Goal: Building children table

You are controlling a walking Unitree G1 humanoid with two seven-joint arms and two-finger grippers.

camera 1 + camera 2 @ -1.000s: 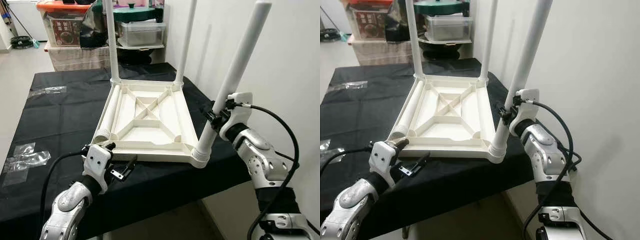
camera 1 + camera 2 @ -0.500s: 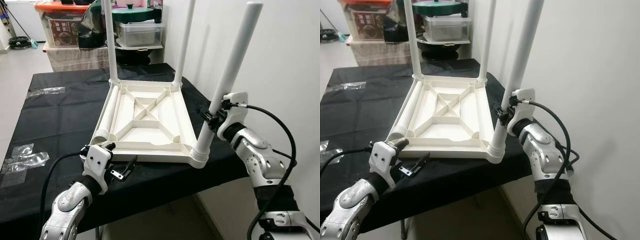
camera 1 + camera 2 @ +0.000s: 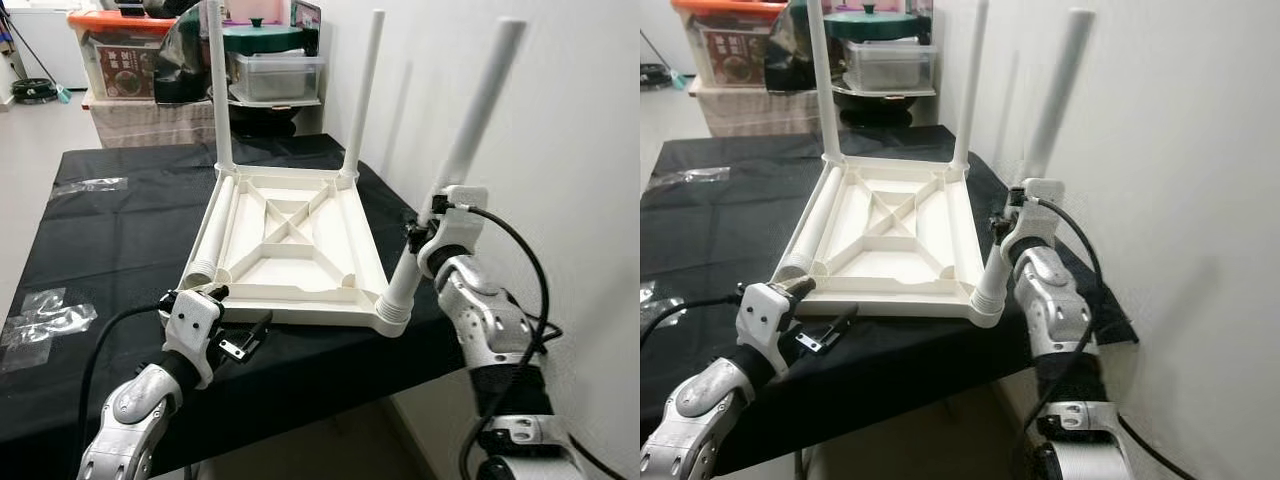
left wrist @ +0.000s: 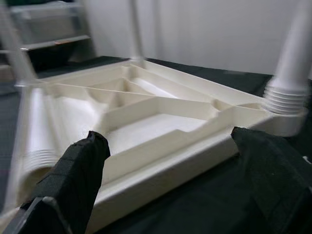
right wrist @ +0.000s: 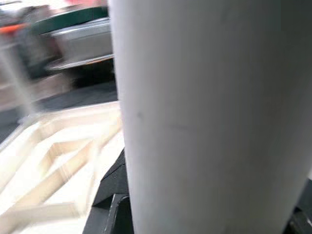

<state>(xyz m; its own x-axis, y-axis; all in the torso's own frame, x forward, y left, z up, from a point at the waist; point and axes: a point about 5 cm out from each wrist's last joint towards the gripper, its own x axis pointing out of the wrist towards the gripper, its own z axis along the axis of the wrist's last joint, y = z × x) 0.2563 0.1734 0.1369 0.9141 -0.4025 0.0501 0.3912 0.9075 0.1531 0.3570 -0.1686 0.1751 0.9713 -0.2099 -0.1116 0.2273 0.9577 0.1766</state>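
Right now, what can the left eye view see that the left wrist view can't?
Left eye view, not left wrist view: the right gripper clamped on the table leg, and storage boxes behind. Left wrist view, not left eye view: the left gripper fingers' padded faces up close. Both: the upturned white tabletop on the black cloth.

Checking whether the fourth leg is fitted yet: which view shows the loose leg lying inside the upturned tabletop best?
The left eye view: the loose leg lies full length along the robot's-left inner edge of the upturned tabletop, threaded end nearest the left gripper. The right eye view matches. The left wrist view blurs it; the right wrist view shows the gripped leg.
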